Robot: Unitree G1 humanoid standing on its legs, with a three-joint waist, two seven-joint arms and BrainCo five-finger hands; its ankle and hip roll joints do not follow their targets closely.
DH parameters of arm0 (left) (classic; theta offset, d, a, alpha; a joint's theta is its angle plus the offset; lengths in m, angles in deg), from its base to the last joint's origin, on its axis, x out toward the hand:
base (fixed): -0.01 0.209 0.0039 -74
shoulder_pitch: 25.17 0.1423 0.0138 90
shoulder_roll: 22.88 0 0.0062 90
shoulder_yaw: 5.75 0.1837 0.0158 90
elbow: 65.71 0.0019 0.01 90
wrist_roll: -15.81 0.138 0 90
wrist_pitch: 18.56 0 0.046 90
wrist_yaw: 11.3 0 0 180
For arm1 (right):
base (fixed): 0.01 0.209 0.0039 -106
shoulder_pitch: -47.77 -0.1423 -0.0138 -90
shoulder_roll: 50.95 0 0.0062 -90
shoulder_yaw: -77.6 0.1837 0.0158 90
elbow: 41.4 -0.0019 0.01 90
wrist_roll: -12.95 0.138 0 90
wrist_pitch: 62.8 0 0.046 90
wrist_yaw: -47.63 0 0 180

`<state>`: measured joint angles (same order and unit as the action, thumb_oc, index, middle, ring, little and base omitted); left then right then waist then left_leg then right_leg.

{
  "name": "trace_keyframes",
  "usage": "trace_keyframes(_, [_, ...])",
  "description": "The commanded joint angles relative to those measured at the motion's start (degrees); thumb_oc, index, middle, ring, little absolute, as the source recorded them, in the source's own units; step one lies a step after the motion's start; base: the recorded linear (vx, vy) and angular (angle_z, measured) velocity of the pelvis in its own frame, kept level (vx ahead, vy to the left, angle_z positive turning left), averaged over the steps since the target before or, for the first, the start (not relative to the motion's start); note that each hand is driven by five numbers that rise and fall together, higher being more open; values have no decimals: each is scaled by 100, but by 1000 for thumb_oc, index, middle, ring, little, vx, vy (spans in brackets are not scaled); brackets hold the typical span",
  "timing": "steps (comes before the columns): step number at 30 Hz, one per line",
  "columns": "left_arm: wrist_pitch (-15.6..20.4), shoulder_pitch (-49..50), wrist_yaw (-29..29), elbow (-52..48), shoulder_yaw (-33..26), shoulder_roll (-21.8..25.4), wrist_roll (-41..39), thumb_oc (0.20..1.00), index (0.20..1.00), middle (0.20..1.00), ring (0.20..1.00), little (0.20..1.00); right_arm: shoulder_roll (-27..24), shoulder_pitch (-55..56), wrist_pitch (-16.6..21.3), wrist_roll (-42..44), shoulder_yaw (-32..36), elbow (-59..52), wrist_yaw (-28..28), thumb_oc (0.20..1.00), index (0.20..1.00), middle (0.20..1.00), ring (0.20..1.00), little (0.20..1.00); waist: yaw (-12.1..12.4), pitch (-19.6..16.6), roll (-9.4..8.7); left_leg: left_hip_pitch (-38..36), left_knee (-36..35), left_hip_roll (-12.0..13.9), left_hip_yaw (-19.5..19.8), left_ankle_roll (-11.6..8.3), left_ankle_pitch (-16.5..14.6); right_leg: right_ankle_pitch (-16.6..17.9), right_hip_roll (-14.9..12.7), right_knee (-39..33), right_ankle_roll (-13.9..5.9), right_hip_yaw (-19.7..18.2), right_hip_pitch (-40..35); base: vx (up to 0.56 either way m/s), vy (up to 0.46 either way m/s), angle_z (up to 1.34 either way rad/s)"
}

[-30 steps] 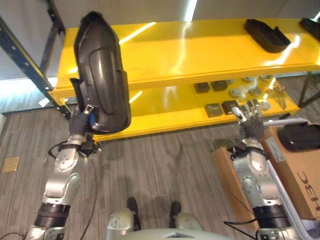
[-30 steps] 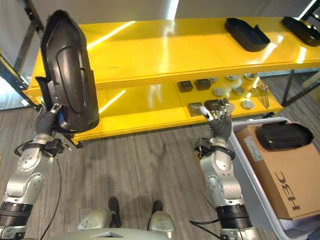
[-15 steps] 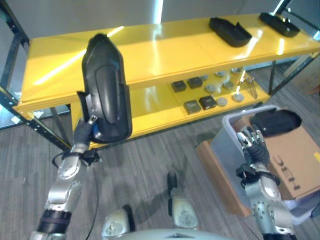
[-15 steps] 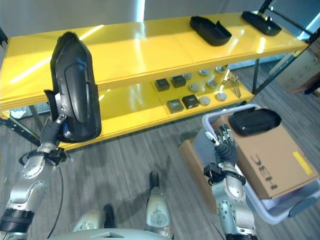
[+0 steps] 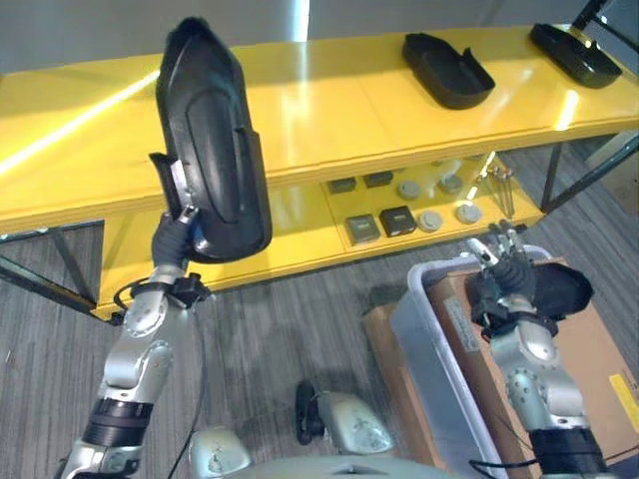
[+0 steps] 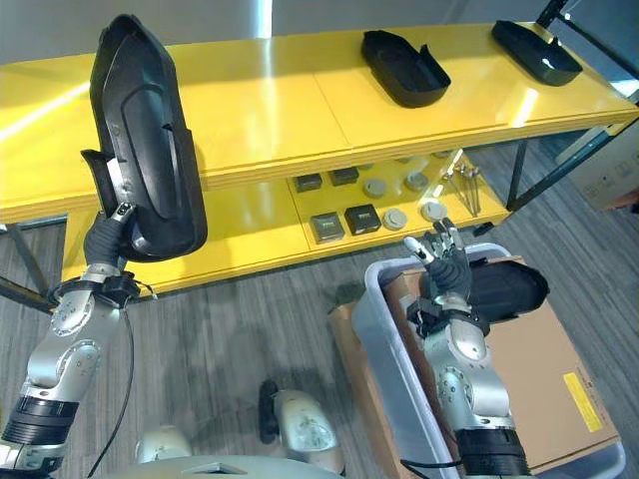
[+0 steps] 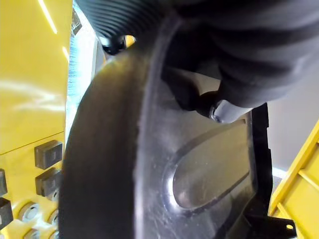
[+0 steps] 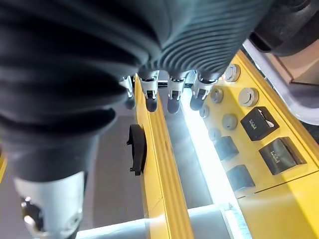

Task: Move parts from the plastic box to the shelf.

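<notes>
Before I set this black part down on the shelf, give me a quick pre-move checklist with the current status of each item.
1. Left hand curled round the lower end of the large black part: ok.
2. Part held upright in front of the yellow shelf, not yet over the top board: not ok yet.
3. Free space on the top board left of the two black parts already laid there: ok.
4. Right hand open, holding nothing, over the plastic box: ok.
5. Another black part in the box on the cardboard box: ok.
6. How firm the grip is: cannot tell.
</notes>
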<state>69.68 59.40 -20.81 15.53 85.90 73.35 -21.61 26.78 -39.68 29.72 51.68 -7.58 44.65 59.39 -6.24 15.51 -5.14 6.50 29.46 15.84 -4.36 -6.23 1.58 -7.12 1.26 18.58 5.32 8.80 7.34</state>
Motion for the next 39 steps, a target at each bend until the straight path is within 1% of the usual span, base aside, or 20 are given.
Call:
trace_keyframes(1, [368, -59, 188, -479, -247, 4, -48, 200, 200, 200, 200, 200, -112, -85, 418, -123, 100, -53, -146, 1000, 1000, 1000, 1000, 1000, 36, -330, 146, 338, -21, -274, -225, 75, 790, 700, -54, -1374, -580, -414, -587, 193, 55, -24])
trace_keyframes(2, [370, -62, 196, -474, -255, 0, -59, 200, 200, 200, 200, 200, -106, -104, 410, -152, 94, -49, -127, 1000, 1000, 1000, 1000, 1000, 41, -320, 159, 360, -96, -310, -243, 72, 812, 699, -46, -1397, -580, -412, -625, 197, 108, -11])
trace_keyframes(5, [383, -61, 178, -439, -291, -9, -183, 200, 200, 200, 200, 200, -115, -175, 342, -211, 80, -63, -36, 1000, 1000, 1000, 1000, 1000, 116, -280, 247, 368, -1153, -691, -233, 110, 823, 707, -74, -1532, -679, -389, -818, 233, 218, 2])
trace_keyframes(6, [391, -55, 148, -414, -301, 4, -243, 200, 200, 200, 200, 200, -145, -193, 311, -243, 73, -76, -29, 1000, 1000, 1000, 1000, 1000, 166, -258, 288, 369, -1757, -853, -234, 108, 891, 712, -82, -1571, -733, -354, -907, 228, 250, 8])
trace_keyframes(7, [392, -53, 142, -410, -298, 6, -255, 200, 200, 200, 200, 200, -152, -195, 306, -251, 67, -80, -25, 1000, 1000, 1000, 1000, 1000, 178, -250, 298, 373, -1896, -885, -234, 102, 936, 712, -81, -1578, -744, -348, -932, 251, 240, 7])
trace_keyframes(9, [458, 24, 169, -354, -313, -9, -311, 200, 200, 200, 200, 200, -249, -224, 239, -246, 14, -112, 8, 1000, 1000, 1000, 1000, 1000, 323, -192, 372, 633, -2593, -1078, -45, 87, 1234, 669, -17, -1566, -763, -400, -1138, 350, 283, -2])
trace_keyframes(11, [453, 127, 211, -376, -362, -20, -292, 200, 200, 200, 200, 200, -285, -237, 235, -233, -31, -104, 5, 1000, 1000, 1000, 1000, 1000, 423, -141, 391, 760, -2802, -1159, 105, 94, 1284, 588, -5, -1473, -782, -468, -1251, 317, 260, -30])
trace_keyframes(14, [546, 203, 357, -257, -432, -22, -128, 200, 200, 200, 200, 200, -295, -324, 290, -73, -57, 6, -36, 1000, 1000, 1000, 1000, 1000, 524, -183, 357, 650, -2754, -1233, 48, 235, 876, 442, -144, -1377, -839, -464, -1308, 214, 276, -36])
trace_keyframes(16, [614, 177, 395, -191, -407, 30, -81, 200, 200, 200, 200, 200, -253, -353, 405, 45, -84, 83, -62, 1000, 1000, 1000, 1000, 1000, 618, -187, 350, 670, -2400, -1356, 200, 287, 674, 348, -301, -1255, -913, -430, -1343, 163, 251, -53])
trace_keyframes(18, [581, 65, 469, -178, -379, 153, 42, 200, 200, 200, 200, 200, -148, -392, 598, -59, -181, 53, 35, 1000, 1000, 1000, 1000, 1000, 762, -295, 360, 463, -2348, -1585, 223, 492, 324, 129, -526, -994, -1073, -275, -1417, 221, 322, -49])
trace_keyframes(19, [552, 30, 441, -196, -365, 185, 163, 200, 200, 200, 200, 200, -91, -408, 630, -79, -221, 8, 144, 1000, 1000, 1000, 1000, 1000, 803, -316, 366, 351, -2400, -1656, 213, 555, 265, 112, -625, -789, -1133, -181, -1356, 253, 391, -16])
trace_keyframes(20, [537, 20, 437, -200, -353, 203, 207, 200, 200, 200, 200, 200, 9, -427, 638, 2, -283, -59, 278, 1000, 1000, 1000, 1000, 1000, 839, -333, 422, 166, -2475, -1723, 182, 673, 174, 221, -798, -196, -1242, -36, -1083, 169, 277, -29])
trace_keyframes(22, [486, 15, 454, -191, -387, 207, 225, 200, 200, 200, 200, 200, 77, -431, 530, -12, -291, -114, 278, 1000, 1000, 1000, 1000, 1000, 852, -351, 463, 16, -2529, -1749, 86, 775, 104, 319, -934, 388, -1312, 54, -787, 138, 232, -38])
trace_keyframes(24, [501, 19, 461, -176, -445, 240, 301, 200, 200, 200, 200, 200, 178, -423, 402, -178, -287, -151, 224, 1000, 1000, 1000, 1000, 1000, 847, -350, 515, -220, -2639, -1739, -65, 829, 36, 576, -1116, 782, -1357, 149, -426, 109, 153, -26])
trace_keyframes(25, [535, 25, 467, -191, -477, 280, 258, 200, 200, 200, 200, 200, 224, -423, 400, -216, -295, -144, 190, 1000, 1000, 1000, 1000, 1000, 847, -341, 533, -339, -2711, -1708, -134, 813, 23, 694, -1178, 662, -1376, 178, -325, 72, 22, -26])
trace_keyframes(27, [640, 14, 449, -191, -495, 366, 202, 200, 200, 200, 200, 200, 297, -449, 523, -241, -316, -58, 123, 1000, 1000, 1000, 1000, 1000, 853, -305, 523, -506, -2815, -1640, -213, 751, 11, 892, -1198, -99, -1429, 215, -296, 38, -105, -15])
trace_keyframes(29, [800, 26, 456, -195, -482, 407, 159, 200, 200, 200, 200, 200, 251, -476, 548, -149, -231, -69, 72, 1000, 1000, 1000, 1000, 1000, 793, -273, 449, -584, -2832, -1592, -185, 726, -52, 1084, -1044, -1077, -1529, 69, -389, 41, -191, -15])
trace_keyframes(31, [763, 12, 396, -223, -455, 397, 147, 200, 200, 200, 200, 200, 237, -523, 500, -173, -222, -75, 102, 1000, 1000, 1000, 1000, 1000, 804, -300, 418, -611, -2842, -1566, -204, 753, -77, 1195, -1069, -1236, -1563, 78, -417, 34, -126, -19])
trace_keyframes(35, [749, 65, 326, -270, -425, 333, 137, 200, 200, 200, 200, 200, 140, -561, 522, -163, -128, -47, 130, 1000, 1000, 1000, 1000, 1000, 809, -474, 359, -667, -2988, -1474, -301, 654, -62, 1233, -998, -1686, -1580, 137, -591, 57, -126, 8])
trace_keyframes(39, [610, 123, 419, -316, -506, 283, 77, 200, 200, 200, 200, 200, 125, -574, 446, -114, -61, -16, 235, 1000, 1000, 1000, 1000, 1000, 841, -598, 354, -775, -3141, -1424, -310, 578, -27, 1219, -961, -1932, -1524, 245, -805, 68, -78, 4])
